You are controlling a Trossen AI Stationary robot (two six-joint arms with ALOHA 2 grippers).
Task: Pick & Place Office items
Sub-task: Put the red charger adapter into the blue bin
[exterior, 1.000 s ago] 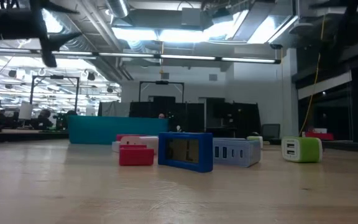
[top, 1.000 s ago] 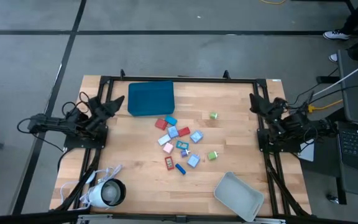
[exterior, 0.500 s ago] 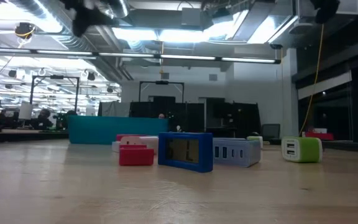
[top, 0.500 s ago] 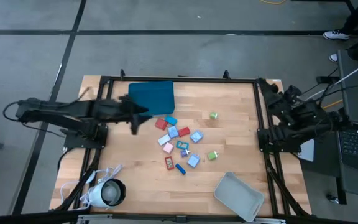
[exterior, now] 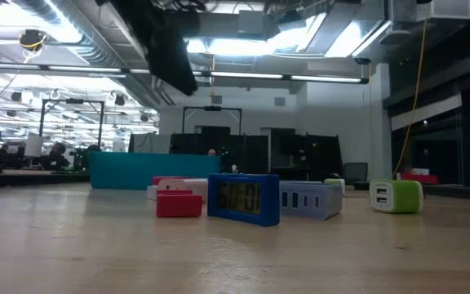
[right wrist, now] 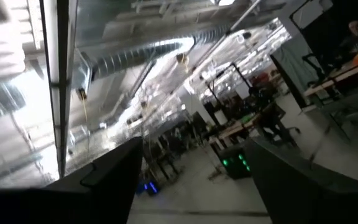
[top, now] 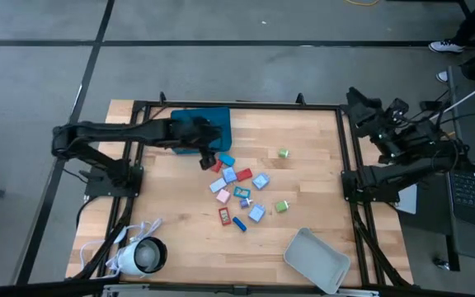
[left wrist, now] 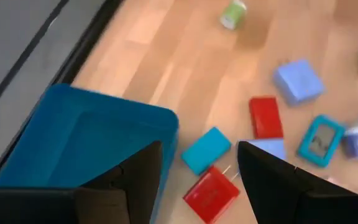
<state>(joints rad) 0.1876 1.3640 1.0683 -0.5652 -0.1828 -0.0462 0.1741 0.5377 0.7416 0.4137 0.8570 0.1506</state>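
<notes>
High view, clock directions taken from the table centre. The left arm reaches level from the 9 o'clock edge toward the middle, its forearm crossing the near edge of the teal tray (top: 200, 130). The left gripper (top: 207, 155) hangs above the table at about 11 o'clock, just beside the tray's corner and above the upper end of the item cluster. In the left wrist view its two fingers (left wrist: 135, 180) stand apart with nothing between them; a red block (left wrist: 211, 194) and a light blue block (left wrist: 206, 150) lie on the wood below the gap.

The office items (top: 239, 190) lie scattered near the centre, a loose group of red, blue, light blue, pink and white pieces. One green block (top: 283, 153) lies apart at 1 o'clock and another (top: 281, 206) at 4 o'clock.

The right arm is folded up beyond the 3 o'clock edge; the right gripper (top: 359, 104) is raised off the table, fingers (right wrist: 107, 180) parted and empty, aimed into the room. The grey tray (top: 317, 260) lies at 5 o'clock.
</notes>
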